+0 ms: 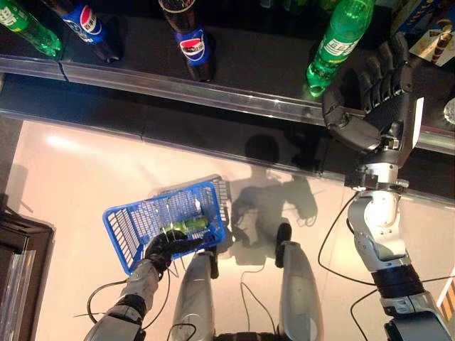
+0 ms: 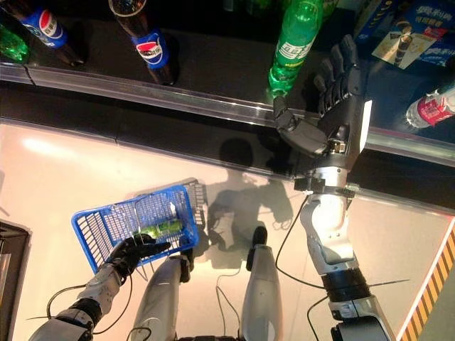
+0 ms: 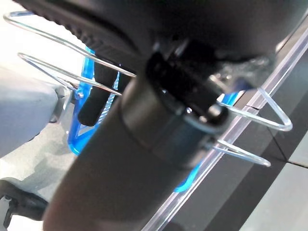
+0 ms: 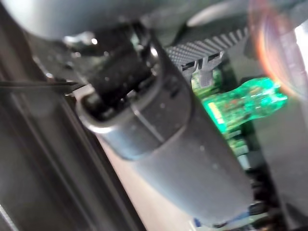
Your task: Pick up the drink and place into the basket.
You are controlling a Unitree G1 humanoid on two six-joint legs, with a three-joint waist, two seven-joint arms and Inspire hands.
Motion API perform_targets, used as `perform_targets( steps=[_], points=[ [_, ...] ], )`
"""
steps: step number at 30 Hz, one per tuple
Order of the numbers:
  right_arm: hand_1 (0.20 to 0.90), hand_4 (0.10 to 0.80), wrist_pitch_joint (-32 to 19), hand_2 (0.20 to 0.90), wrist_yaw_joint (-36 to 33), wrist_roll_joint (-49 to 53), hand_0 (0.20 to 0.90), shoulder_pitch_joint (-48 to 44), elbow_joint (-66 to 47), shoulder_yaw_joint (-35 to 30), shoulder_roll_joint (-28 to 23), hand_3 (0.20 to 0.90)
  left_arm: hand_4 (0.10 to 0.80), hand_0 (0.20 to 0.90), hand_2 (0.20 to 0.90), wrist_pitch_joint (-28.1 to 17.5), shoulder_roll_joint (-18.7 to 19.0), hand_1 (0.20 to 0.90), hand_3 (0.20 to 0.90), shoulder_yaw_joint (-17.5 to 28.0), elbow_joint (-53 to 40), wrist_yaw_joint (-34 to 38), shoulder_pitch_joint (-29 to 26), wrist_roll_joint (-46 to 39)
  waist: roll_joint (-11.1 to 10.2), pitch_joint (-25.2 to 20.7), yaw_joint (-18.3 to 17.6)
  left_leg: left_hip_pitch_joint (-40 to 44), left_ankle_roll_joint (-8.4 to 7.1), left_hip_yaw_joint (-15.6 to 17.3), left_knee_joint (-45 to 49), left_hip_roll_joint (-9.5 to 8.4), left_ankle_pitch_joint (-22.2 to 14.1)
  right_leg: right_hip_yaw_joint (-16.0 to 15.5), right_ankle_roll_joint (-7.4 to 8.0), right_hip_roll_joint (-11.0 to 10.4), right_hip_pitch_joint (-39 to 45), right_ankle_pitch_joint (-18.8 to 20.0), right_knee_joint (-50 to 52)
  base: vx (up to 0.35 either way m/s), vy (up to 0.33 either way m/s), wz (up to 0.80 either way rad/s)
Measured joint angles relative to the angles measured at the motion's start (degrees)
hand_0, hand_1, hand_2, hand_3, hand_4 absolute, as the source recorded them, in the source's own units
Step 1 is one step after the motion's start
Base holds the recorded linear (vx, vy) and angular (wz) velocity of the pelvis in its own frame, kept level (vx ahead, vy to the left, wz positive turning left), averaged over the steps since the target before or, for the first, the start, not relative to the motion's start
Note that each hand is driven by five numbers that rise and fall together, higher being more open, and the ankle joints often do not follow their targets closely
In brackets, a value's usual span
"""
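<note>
Right robot hand point(image 2: 340, 106) is raised at the edge of the dark shelf point(image 1: 249, 64), its fingers point(image 1: 387, 67) straight and spread and its thumb held out to the side; it holds nothing. Just beside the thumb stands a green bottle point(image 1: 340, 42), close to the hand but not gripped by it. This bottle's base sits near the shelf's metal front rail point(image 1: 213, 96) and it stands upright on the shelf.

Further along the shelf toward the robot's left stand two dark cola bottles point(image 1: 188, 35) with blue labels and, at the far left, another green bottle point(image 1: 28, 28). To the right of the raised hand are a box point(image 2: 409, 32) and a clear bottle with a red label point(image 2: 430, 108).

Left robot hand point(image 1: 165, 247) is low over the pale floor point(image 1: 71, 177), its fingers curled round the wire handle point(image 3: 62, 62) of the blue basket point(image 1: 128, 227), which it holds tilted. Inside the basket lies a green drink point(image 1: 186, 225) on its side, near the wall next to the hand, its long axis running roughly left to right across the basket. Which end is the cap I cannot tell.
</note>
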Motion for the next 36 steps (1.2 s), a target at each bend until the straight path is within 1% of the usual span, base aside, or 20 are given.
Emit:
perform_targets(
  steps=[7,14,20,24,33,36],
  points=[
    [0.900,0.800,0.38,0.900,-0.23,1.75,0.900,-3.79,3.00,-0.10,-0.32,0.900,0.100,0.300,0.300,0.95,0.03,0.300,0.200,0.03,-0.80,0.00,0.08,0.02,0.01,0.00,1.25,0.21,0.03,-0.20,0.25,-0.10,0.03,-0.16,-0.03,-0.13,0.49,-0.02,0.05,0.025,-0.007,0.01],
    [0.900,0.800,3.01,0.900,-0.15,3.80,0.900,-4.88,4.76,-0.10,-0.47,0.900,0.100,0.300,0.300,1.26,0.05,0.300,0.200,-0.14,-1.41,0.00,0.08,0.11,0.17,0.09,1.73,0.23,-0.01,-1.06,0.25,-0.06,0.05,-1.16,-0.03,-0.20,1.21,-0.02,0.07,0.017,-0.010,0.05],
    [0.900,0.800,6.48,0.900,0.63,5.16,0.900,-9.95,11.27,-0.05,-2.49,0.900,0.100,0.300,0.300,2.35,0.27,0.300,0.200,-0.14,-2.16,-0.01,0.06,0.20,0.18,0.09,2.66,0.28,0.04,-1.43,0.46,-0.28,0.09,-1.54,-0.04,-0.48,1.67,-0.03,0.16,0.027,-0.011,0.04],
    [0.900,0.800,8.17,0.900,0.78,6.13,0.900,-11.59,13.27,-0.01,-2.81,0.900,0.100,0.300,0.300,2.39,0.35,0.300,0.200,-0.19,-2.18,-0.01,0.06,0.23,0.22,0.11,3.04,0.29,0.04,-1.47,0.56,-0.27,0.10,-1.55,-0.05,-0.48,1.67,-0.03,0.18,0.000,0.000,0.00],
    [0.900,0.800,10.37,0.900,1.21,6.75,0.900,-16.41,21.38,0.45,-3.96,0.900,0.100,0.300,0.300,3.20,0.44,0.300,0.200,-0.42,-3.06,-0.03,0.02,0.24,0.44,0.23,3.93,0.20,0.05,-1.67,1.00,-0.40,0.10,-1.58,-0.05,-0.61,1.79,-0.04,0.31,0.000,0.000,0.00],
    [0.900,0.800,11.04,0.900,1.21,7.45,0.900,-18.12,23.55,1.52,-4.70,0.900,0.100,0.300,0.300,3.20,0.44,0.300,0.200,-0.47,-3.14,-0.06,0.02,0.24,0.54,0.28,3.94,0.20,0.05,-1.74,1.04,-0.41,0.10,-1.60,-0.05,-0.61,1.81,-0.04,0.37,0.000,0.000,0.00]
  ],
)
